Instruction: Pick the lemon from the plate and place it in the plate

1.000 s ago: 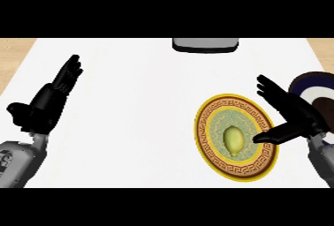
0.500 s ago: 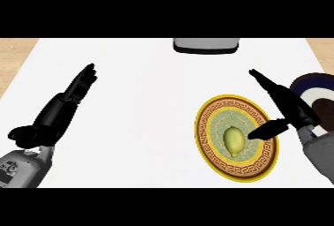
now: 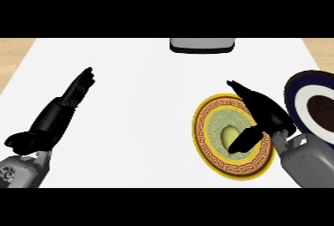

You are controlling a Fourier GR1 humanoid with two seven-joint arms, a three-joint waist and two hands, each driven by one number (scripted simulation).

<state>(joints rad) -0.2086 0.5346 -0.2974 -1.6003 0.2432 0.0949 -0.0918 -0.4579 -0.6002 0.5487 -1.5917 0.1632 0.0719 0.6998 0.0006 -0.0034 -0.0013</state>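
Steep look down onto a white counter (image 3: 150, 110). On the right, a gold-rimmed plate (image 3: 212, 161) with a yellow-green lemon (image 3: 227, 134) lying at its middle. Right hand (image 3: 266, 115) spread wide over that plate, fingers straight and pointing up and to the left, thumb (image 3: 243, 140) angled down across the lemon's right side. Not yet curled round it; cannot tell whether touching.

Likely step: the reach before the pick. Calls next for coming down, curling fingers and thumb round the lemon, then lifting and carrying it right to the dark blue plate (image 3: 295, 90), cut off by the right edge and just beside the first plate.

Left hand (image 3: 55, 117) resting at the left, fingers straight, holding nothing. Grey object (image 3: 202, 45) at the counter's far edge, only partly seen. Pale wood (image 3: 13, 57) past the counter's far corners.
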